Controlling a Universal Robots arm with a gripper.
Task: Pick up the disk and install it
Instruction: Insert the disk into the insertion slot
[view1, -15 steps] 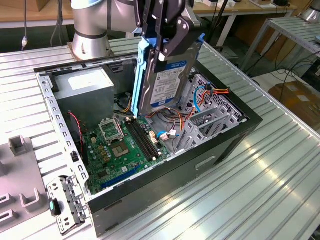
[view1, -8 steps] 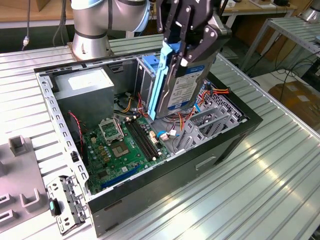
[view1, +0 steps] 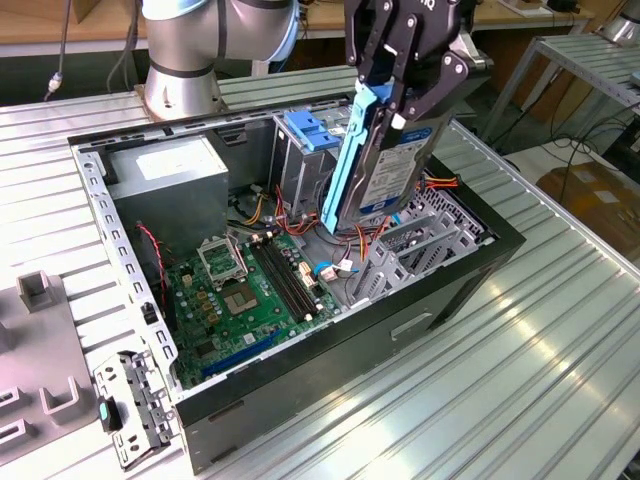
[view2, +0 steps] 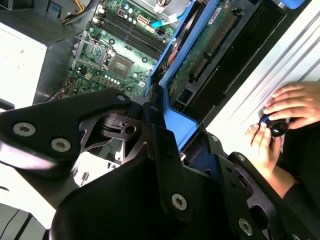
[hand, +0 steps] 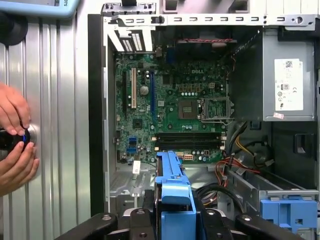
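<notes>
My gripper (view1: 398, 95) is shut on the disk (view1: 385, 165) and holds it on edge, slightly tilted, above the open computer case (view1: 480, 262). The disk has blue side rails and a white label. Its lower end hangs just over the grey drive cage (view1: 420, 235), beside the motherboard (view1: 250, 290). In the second wrist view, the disk (view2: 205, 55) shows its blue rails beyond the black fingers (view2: 165, 165). The first wrist view looks down the disk's blue rail (hand: 172, 185) into the case.
A grey power supply box (view1: 165, 170) and a blue clip (view1: 312, 130) on a metal cage sit at the case's back. Red and orange cables (view1: 440, 183) lie near the disk. A person's hands (hand: 12, 112) hold a small black device on the table beside the case.
</notes>
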